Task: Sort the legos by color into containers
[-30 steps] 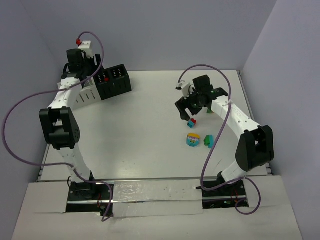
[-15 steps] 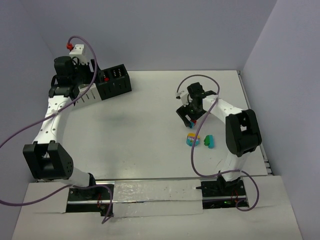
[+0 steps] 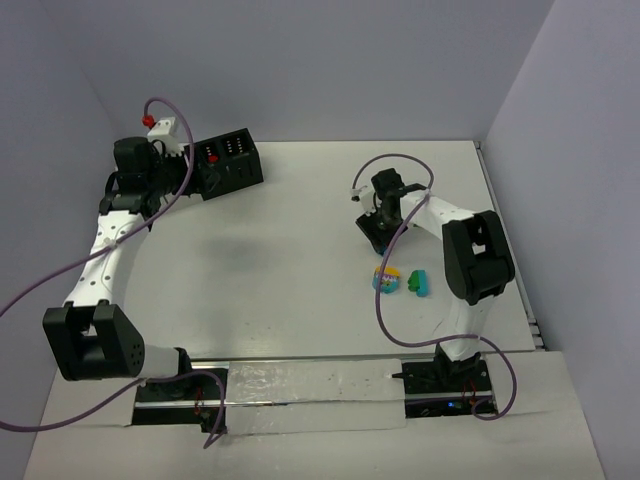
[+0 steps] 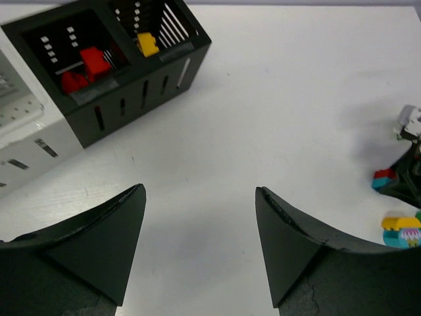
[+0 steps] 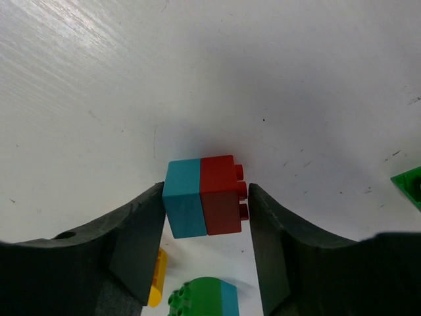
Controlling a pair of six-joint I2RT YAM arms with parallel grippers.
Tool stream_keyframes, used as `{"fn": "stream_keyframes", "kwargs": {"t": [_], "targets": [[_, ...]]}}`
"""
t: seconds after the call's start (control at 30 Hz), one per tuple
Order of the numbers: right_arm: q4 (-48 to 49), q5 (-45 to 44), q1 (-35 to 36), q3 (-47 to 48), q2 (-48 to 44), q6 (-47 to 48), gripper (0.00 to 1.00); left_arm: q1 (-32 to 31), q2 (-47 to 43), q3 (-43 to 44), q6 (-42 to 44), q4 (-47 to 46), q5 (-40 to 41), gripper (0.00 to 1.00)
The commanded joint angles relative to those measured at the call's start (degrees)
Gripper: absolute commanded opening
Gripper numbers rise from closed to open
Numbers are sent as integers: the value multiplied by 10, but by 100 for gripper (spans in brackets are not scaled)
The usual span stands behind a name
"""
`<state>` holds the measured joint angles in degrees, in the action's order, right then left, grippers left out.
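Observation:
My right gripper (image 3: 380,232) is down on the table, shut on a teal-and-red lego (image 5: 200,197); the left jaw lies against the teal face and the right jaw is at the red studs. Just nearer sit a rounded cyan-and-yellow piece (image 3: 386,279) and a green-and-teal lego (image 3: 417,283). My left gripper (image 4: 199,191) hangs open and empty over bare table beside the black container (image 3: 228,165). Its recesses hold red legos (image 4: 89,66) and a yellow one (image 4: 147,44). The white container (image 4: 26,138) adjoins it on the left.
Another green lego (image 5: 411,184) shows at the right edge of the right wrist view. Walls close the table at the back and right. Purple cables loop over both arms.
My right gripper came down and closed its jaws around the teal-and-red lego. My left arm drew back toward the near side of the table, jaws still apart.

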<state>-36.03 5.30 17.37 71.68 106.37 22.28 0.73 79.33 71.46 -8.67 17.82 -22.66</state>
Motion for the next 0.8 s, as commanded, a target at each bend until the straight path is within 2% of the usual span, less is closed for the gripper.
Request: {"fn": "stream_keyframes", "kwargs": {"t": [0.0, 0.13, 0.23, 0.3, 0.43, 0.5, 0.77], "targets": [[27, -10, -5, -1, 10, 4, 58, -2, -27, -24, -30, -4, -59, 77], [28, -13, -6, -5, 8, 10, 43, -2, -41, -47, -42, -7, -92, 76], [29, 16, -5, -4, -17, 10, 33, -3, -53, -62, -54, -10, -117, 75], [31, 56, -5, -2, -42, 5, 30, -3, -60, -82, -71, -17, -142, 75], [64, 196, 1, 1, -123, -38, 29, -3, -71, -126, -119, -41, -189, 76], [103, 251, 16, 6, -154, -76, 29, -19, -72, -142, -147, -67, -226, 78], [216, 372, 88, 0, -219, -132, 29, -27, -49, -159, -284, -127, -329, 78]]}}
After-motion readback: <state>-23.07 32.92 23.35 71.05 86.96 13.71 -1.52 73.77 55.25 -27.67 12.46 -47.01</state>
